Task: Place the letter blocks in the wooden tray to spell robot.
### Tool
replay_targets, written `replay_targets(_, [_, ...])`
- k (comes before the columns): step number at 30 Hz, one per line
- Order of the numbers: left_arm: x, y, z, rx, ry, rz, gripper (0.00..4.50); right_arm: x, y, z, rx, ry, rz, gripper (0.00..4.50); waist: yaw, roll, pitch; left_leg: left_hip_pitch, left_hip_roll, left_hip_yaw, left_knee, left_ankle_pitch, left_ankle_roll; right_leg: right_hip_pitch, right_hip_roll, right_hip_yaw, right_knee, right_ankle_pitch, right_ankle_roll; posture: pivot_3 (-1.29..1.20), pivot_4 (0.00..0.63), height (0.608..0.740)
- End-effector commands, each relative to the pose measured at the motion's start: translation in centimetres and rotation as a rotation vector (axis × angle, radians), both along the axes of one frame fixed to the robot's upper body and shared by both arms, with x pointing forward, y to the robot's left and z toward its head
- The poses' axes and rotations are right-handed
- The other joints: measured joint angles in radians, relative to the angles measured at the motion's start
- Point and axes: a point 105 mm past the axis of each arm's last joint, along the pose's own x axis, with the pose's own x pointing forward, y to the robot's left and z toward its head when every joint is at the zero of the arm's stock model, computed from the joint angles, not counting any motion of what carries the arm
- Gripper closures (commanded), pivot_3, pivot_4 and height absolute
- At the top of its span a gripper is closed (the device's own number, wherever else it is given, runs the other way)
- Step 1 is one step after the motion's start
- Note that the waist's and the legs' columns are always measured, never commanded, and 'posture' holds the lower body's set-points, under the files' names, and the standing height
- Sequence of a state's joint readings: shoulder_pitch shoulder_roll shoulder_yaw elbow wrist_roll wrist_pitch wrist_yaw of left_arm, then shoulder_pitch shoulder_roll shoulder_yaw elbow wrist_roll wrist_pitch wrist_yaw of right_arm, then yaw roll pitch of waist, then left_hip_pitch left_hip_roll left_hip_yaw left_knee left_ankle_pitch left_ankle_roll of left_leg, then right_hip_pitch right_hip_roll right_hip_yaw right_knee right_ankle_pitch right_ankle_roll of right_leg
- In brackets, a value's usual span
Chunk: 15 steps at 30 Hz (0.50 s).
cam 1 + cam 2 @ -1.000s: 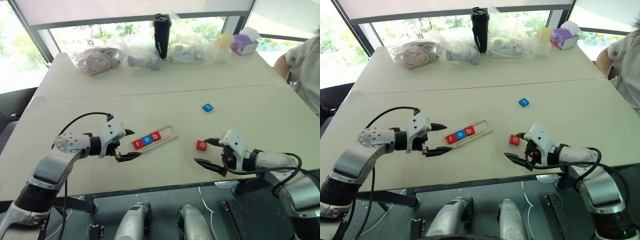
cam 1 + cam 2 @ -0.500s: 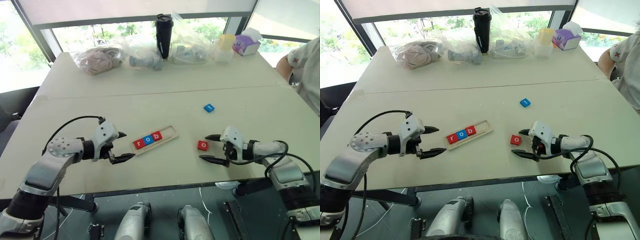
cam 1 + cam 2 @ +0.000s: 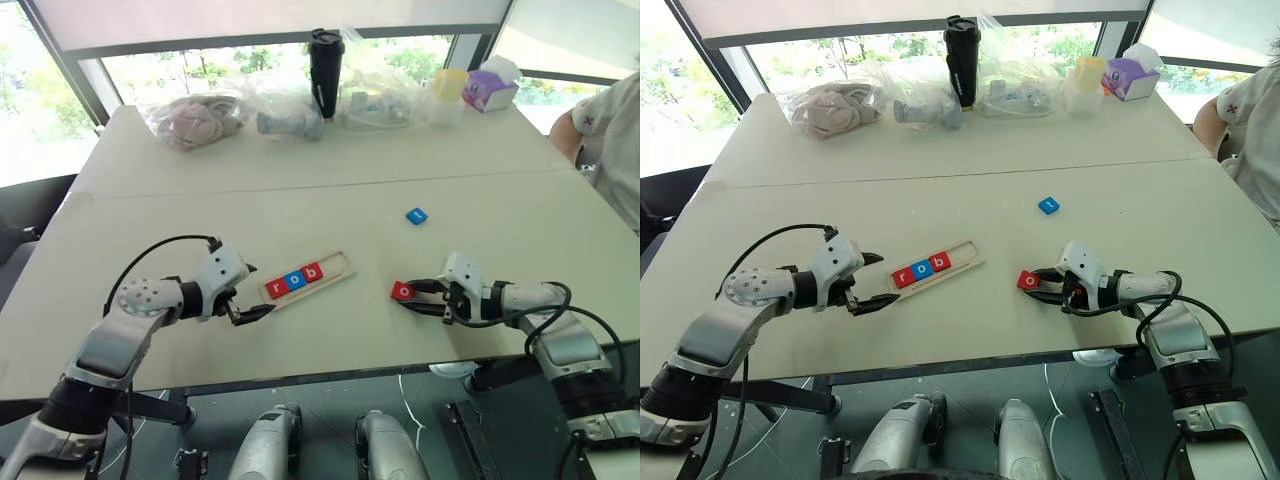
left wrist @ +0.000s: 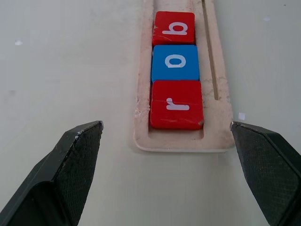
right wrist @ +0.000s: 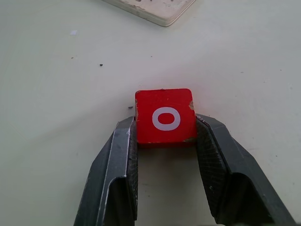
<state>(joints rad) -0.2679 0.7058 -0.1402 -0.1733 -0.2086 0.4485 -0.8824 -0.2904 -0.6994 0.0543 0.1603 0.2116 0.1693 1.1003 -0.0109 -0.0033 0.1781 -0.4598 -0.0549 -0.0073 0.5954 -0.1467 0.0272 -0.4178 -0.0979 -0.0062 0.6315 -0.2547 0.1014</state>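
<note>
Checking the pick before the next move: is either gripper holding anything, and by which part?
The right gripper holds the red o block by its two opposite side edges. The left gripper holds nothing.

- The wooden tray (image 4: 214,136) is pale, unpainted wood with chipped, whitish edges
- In it lie three letter blocks: a red one with a white r (image 4: 177,104), a blue one with a white o (image 4: 175,62), a red one with a white b (image 4: 173,28)
- A red block with a white ring-shaped o (image 5: 164,116) sits between the dark grey, fine-textured fingers (image 5: 217,162) of the right tool (image 5: 165,136)
- A blue block (image 3: 416,215) with a white mark lies on the pale beige worktop (image 3: 320,190)
- The left tool (image 4: 165,128) has black fingers with a dotted grain
- At the worktop's far edge stand a black bottle (image 3: 323,70), a pale yellow cup (image 3: 447,88) and a purple box (image 3: 487,90)
</note>
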Motion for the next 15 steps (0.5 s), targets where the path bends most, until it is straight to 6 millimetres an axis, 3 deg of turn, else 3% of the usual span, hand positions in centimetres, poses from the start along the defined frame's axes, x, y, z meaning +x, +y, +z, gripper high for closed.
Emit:
replay_targets(1, [-0.4,-0.4,0.3,0.022,-0.022,-0.045,0.0,-0.1,-0.1,-0.4,-0.003,0.003,-0.024,3.36,0.0,0.0,0.0,0.0,0.0,0.0,0.0,0.0,0.0,0.0,0.0,0.0,0.0,0.0,0.0,0.0,0.15,0.74])
replay_targets(6, [-0.3,-0.5,-0.7,0.066,-0.018,-0.055,0.0,-0.2,0.0,-0.4,0.004,-0.003,-0.031,3.36,0.001,0.0,0.0,0.001,0.0,0.0,0.0,0.0,0.0,0.001,0.0,0.0,0.0,0.0,0.0,0.0,0.15,0.74])
replay_targets(15, [2.1,1.0,-1.9,0.18,-0.084,0.042,0.0,-0.9,0.4,1.4,-0.012,-0.045,0.011,3.36,0.003,0.001,-0.001,0.012,0.0,0.0,-0.001,0.0,0.0,0.011,-0.001,0.0,-0.001,0.0,0.0,0.0,0.15,0.74])
